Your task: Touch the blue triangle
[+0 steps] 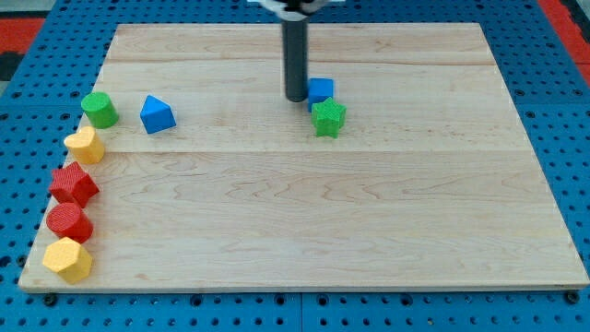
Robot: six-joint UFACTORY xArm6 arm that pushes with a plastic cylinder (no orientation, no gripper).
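Note:
The blue triangle (157, 114) lies on the wooden board (369, 221) toward the view's upper left. My tip (296, 97) is the lower end of a dark rod near the view's top centre. It stands far to the right of the blue triangle, with bare board between them. The tip is just left of a blue cube (321, 90) and above-left of a green star (328, 118).
A column of blocks runs down the view's left edge: a green cylinder (99, 109), a yellow block (85, 145), a red star-like block (72, 183), a red cylinder (68, 222) and a yellow hexagon (67, 259). Blue pegboard (562, 101) surrounds the board.

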